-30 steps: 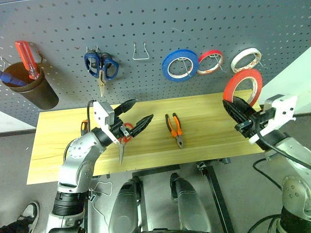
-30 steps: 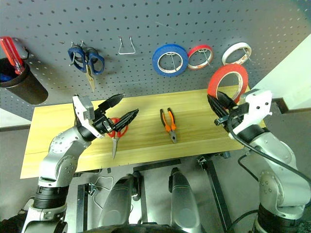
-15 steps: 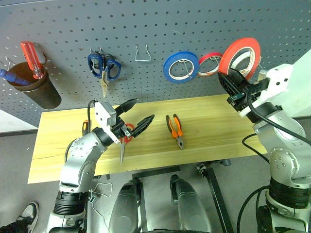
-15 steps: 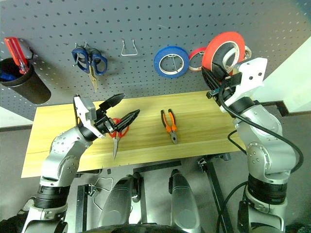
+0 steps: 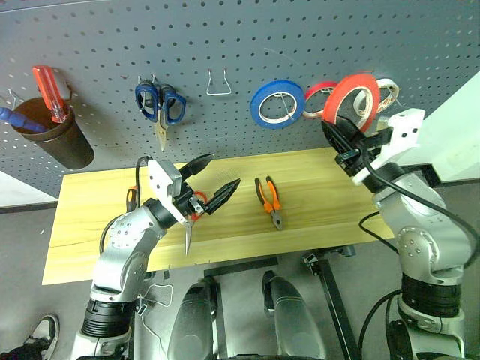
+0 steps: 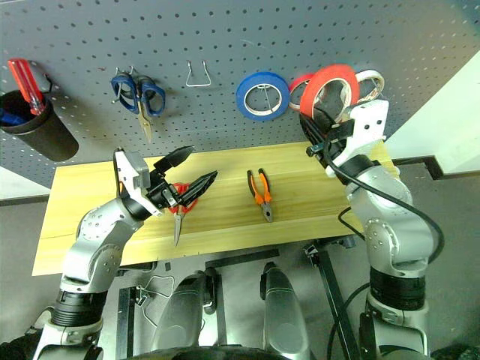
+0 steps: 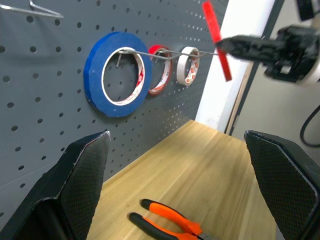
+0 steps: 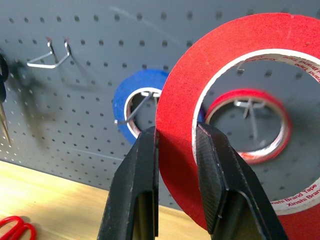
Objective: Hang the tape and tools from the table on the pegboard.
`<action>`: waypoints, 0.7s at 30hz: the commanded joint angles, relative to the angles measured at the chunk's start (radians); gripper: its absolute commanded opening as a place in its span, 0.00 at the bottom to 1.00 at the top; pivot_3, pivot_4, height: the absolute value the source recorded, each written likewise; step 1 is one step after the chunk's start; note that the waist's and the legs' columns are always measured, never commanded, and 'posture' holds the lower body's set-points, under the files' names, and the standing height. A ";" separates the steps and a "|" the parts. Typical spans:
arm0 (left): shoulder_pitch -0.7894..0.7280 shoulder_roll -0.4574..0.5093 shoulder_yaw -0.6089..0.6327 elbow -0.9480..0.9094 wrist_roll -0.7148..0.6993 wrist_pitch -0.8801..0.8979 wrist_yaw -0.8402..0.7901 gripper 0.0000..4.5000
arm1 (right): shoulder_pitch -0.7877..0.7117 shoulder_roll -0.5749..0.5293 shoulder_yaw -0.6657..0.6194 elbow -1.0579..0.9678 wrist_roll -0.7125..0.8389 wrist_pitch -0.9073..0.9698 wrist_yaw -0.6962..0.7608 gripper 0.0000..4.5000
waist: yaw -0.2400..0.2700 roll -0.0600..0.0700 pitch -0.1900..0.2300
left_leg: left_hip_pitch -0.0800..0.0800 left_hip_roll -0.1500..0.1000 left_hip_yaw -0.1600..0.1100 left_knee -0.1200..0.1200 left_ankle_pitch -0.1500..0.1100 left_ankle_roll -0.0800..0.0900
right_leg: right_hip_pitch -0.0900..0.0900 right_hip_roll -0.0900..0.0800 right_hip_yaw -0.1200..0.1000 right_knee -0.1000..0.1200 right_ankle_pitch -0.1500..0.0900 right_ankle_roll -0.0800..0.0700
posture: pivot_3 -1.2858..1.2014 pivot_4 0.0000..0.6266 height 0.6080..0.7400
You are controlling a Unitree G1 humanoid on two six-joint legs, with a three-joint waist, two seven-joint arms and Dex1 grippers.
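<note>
Filling the whole top half of the head views was the pegboard [image 5: 90, 30], dark grey and full of little holes. Below it, across the middle of the frame, lay the table [image 5: 82, 247] of light yellow wood.

At the upper left of the frame a dark cup [image 5: 56, 142] hung on the board with a big red screwdriver [image 5: 45, 91] standing in it. To the right of the cup hung the blue scissors [image 5: 159, 105], then a bare wire hook [image 5: 217, 81]. Further right hung the blue roll [image 5: 277, 103], with a thin red roll [image 5: 316, 96] and a white roll [image 5: 388, 91] past it.

The right gripper [image 5: 339, 142], at the right of the frame, was clamped on the red tape [image 5: 351, 99]. Its two black fingers [image 8: 137, 185] pinched the rim of the roll, one on each side. The tape was held upright in the air, in front of the thin red roll and the white roll, and close to the board.

The left gripper [image 5: 210, 181] sat at the lower left middle of the frame, above the table. Its jaws were wide apart with nothing between them.

The red scissors [image 6: 178, 204] lay on the table just under the left gripper, blades pointing at the front edge. The pliers [image 5: 270, 199] lay on the table in the middle of the frame, well apart from both grippers. A bit of orange handle [image 5: 130, 196] showed on the table behind the left arm, but I cannot tell what it was.
</note>
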 commanded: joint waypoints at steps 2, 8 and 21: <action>0.013 0.005 0.002 -0.050 -0.010 0.002 0.011 1.00 | -0.071 0.038 0.025 0.065 -0.036 -0.089 0.003 0.15 | 0.001 0.000 0.000 | 0.000 0.000 0.000 0.001 0.000 0.000 | 0.000 0.000 0.000 0.000 0.001 0.000 | 0.55 0.40 0.82; 0.018 0.009 0.008 -0.062 -0.015 0.006 0.020 1.00 | -0.110 0.051 0.038 0.123 -0.054 -0.129 0.024 0.15 | 0.005 0.000 0.000 | 0.000 0.000 -0.001 0.003 0.000 0.000 | 0.001 0.000 0.000 0.000 0.003 0.000 | 0.55 0.41 0.82; 0.011 0.010 0.006 -0.059 -0.013 0.005 0.032 1.00 | -0.229 0.116 0.088 0.361 -0.138 -0.241 0.038 0.15 | 0.001 0.000 0.000 | 0.001 0.000 -0.001 0.003 0.000 0.000 | 0.001 0.001 0.000 0.002 0.003 0.000 | 0.55 0.41 0.82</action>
